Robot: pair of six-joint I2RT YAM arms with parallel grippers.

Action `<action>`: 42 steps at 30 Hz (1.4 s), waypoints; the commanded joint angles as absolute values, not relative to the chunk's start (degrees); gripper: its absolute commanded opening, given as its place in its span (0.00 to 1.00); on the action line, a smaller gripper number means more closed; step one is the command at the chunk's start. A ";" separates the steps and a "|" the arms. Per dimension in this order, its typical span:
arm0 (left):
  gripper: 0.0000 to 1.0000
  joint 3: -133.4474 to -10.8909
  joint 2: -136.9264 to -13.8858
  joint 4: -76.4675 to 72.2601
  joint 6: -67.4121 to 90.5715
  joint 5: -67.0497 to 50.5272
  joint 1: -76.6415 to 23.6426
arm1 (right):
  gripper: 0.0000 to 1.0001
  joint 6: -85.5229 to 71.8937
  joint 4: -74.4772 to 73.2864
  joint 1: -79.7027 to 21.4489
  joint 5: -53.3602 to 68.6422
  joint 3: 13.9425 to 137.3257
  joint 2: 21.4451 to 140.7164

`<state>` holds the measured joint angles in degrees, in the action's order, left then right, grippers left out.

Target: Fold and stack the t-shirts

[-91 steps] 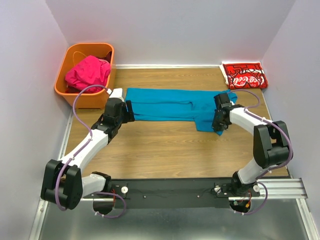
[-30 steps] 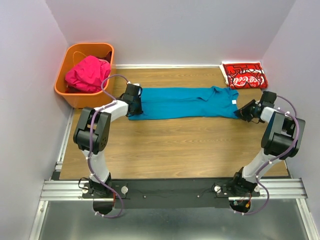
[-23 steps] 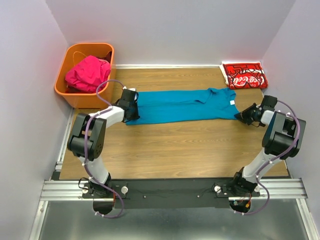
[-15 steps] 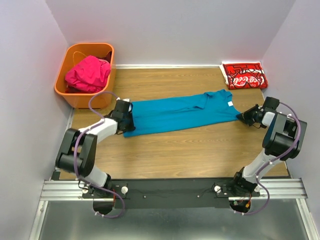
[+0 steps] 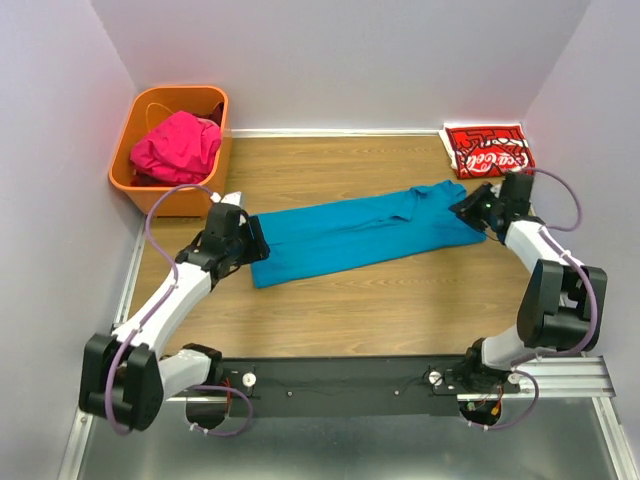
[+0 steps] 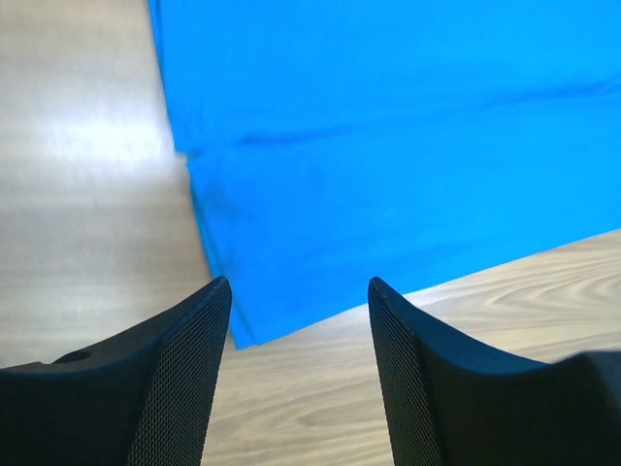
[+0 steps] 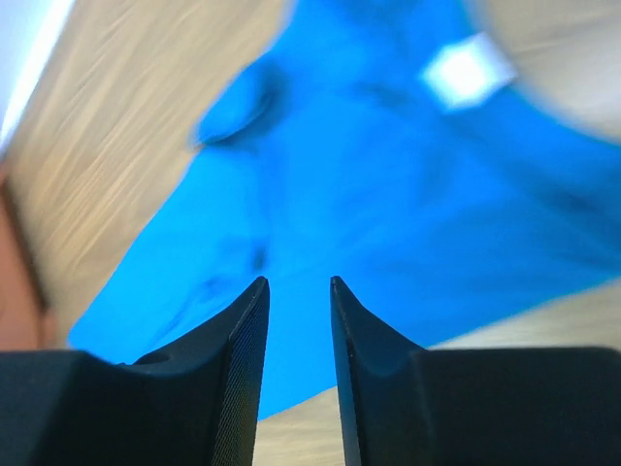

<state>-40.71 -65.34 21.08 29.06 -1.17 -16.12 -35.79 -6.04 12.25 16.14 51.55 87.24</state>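
Wooden tabletop (image 5: 400,300) bore the teal t-shirt (image 5: 350,228) stretched left to right; left gripper (image 5: 248,240), spread empty, sat at its hem, right gripper (image 5: 467,208), narrowly parted, at its collar.

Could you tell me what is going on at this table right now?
Two robot arms are working on a teal-blue t-shirt, which lies slanted on the table as a long strip, folded lengthwise. The left gripper is at its hem end and the right gripper at its collar end; both have their jaws apart, and neither grips the cloth. A red t-shirt sits folded in the far right corner, and a pink t-shirt is bunched in the orange basket.
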 commanded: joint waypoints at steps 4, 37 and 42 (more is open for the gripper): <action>0.67 -37.80 -58.98 10.13 27.17 -1.06 -15.82 | 0.39 -45.67 6.73 5.28 23.72 48.79 89.37; 0.67 -34.19 -56.95 3.16 22.50 3.60 -15.91 | 0.38 -58.71 20.38 -1.67 17.22 47.46 105.20; 0.67 -34.01 -56.87 3.08 22.41 3.78 -15.91 | 0.33 -58.36 21.71 -1.93 20.82 48.34 105.82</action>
<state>-34.13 -56.82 4.64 23.31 2.39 -16.12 -58.92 19.20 -1.56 17.93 46.76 104.97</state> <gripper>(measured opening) 0.671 0.340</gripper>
